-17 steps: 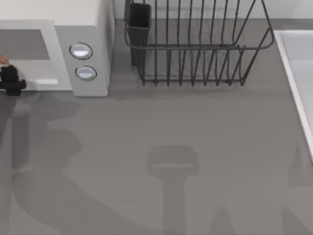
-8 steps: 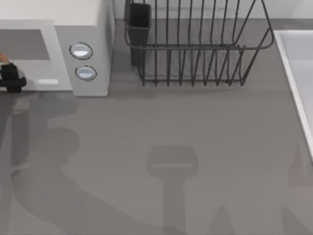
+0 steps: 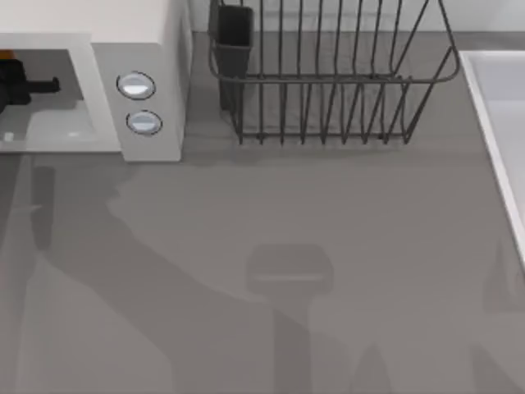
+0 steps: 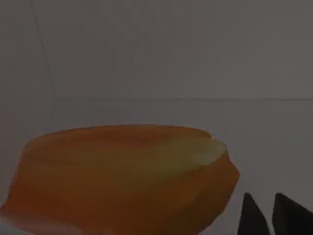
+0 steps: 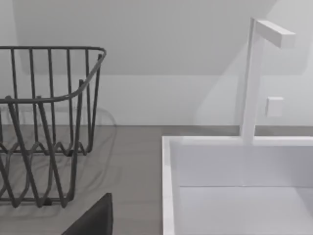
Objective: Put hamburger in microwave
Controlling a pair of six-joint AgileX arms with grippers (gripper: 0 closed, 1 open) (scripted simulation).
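Note:
The white microwave (image 3: 139, 33) stands at the table's far left, its grey cavity (image 3: 57, 70) open toward me and two round knobs (image 3: 135, 85) on its side panel. My left gripper (image 3: 16, 82) reaches inside that cavity, shut on the hamburger (image 3: 6, 56), of which a small orange edge peeks out at the left border. In the left wrist view the orange-yellow hamburger (image 4: 122, 176) looms close against the grey cavity walls, with dark fingertips (image 4: 254, 218) beside it. A dark part of my right gripper (image 5: 93, 220) shows in the right wrist view, parked near the sink.
A dark wire dish rack (image 3: 328, 74) with a black cup holder (image 3: 234, 33) stands at the back centre. A white sink (image 3: 500, 123) with a faucet (image 5: 252, 78) runs along the right edge. The grey tabletop (image 3: 287, 246) carries arm shadows.
My left gripper has carried the hamburger from the microwave's front edge back into the cavity. The arm shadows on the table shifted with it.

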